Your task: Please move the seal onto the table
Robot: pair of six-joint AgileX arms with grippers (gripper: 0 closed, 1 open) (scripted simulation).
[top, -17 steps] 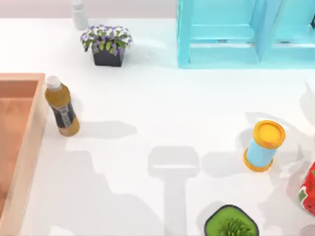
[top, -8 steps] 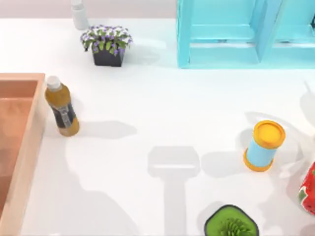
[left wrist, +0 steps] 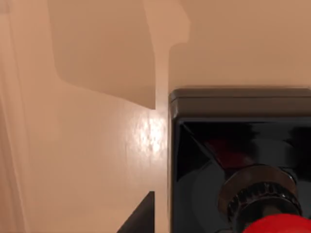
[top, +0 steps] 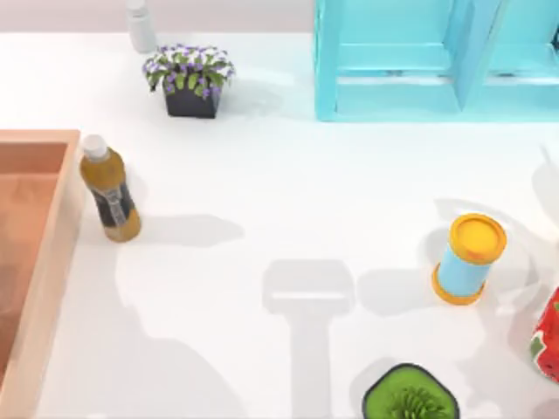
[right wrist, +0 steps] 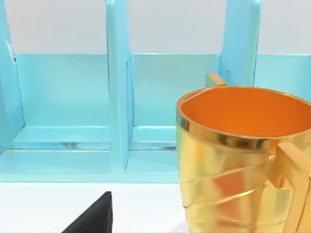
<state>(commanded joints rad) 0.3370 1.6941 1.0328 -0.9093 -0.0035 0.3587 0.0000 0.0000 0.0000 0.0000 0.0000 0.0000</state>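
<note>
The seal (left wrist: 240, 160) sits on the floor of the orange-brown wooden tray (top: 48, 262), which lies at the desk's 9 o'clock edge in the top view. In the left wrist view it appears close up from above: a black square block base with a glossy face, a dark ribbed metal collar, and the shiny red ball knob just entering the picture's edge. Its long axis stands upright, pointing up toward the camera, so the left arm looks to be directly over it and is by far the nearer arm. A dark wedge near the block may be one of the left jaws; whether they are open or closed cannot be told, and nothing appears to be gripped yet.

The tray floor is smooth, softly reflective wood with a raised rim. The desk (top: 288, 201) is plain matte white. On it stand a tea bottle (top: 109, 194) just beside the tray's rim, a potted flower (top: 190, 78) toward 11 o'clock and a blue-and-yellow can (top: 470, 257) toward 4 o'clock.

The right arm is parked facing the light-blue shelf unit (right wrist: 116, 97), with a gold cup (right wrist: 238, 160) close before its camera; its jaws' state cannot be told either.

The coming move likely turns on a straight descent over the knob.
</note>
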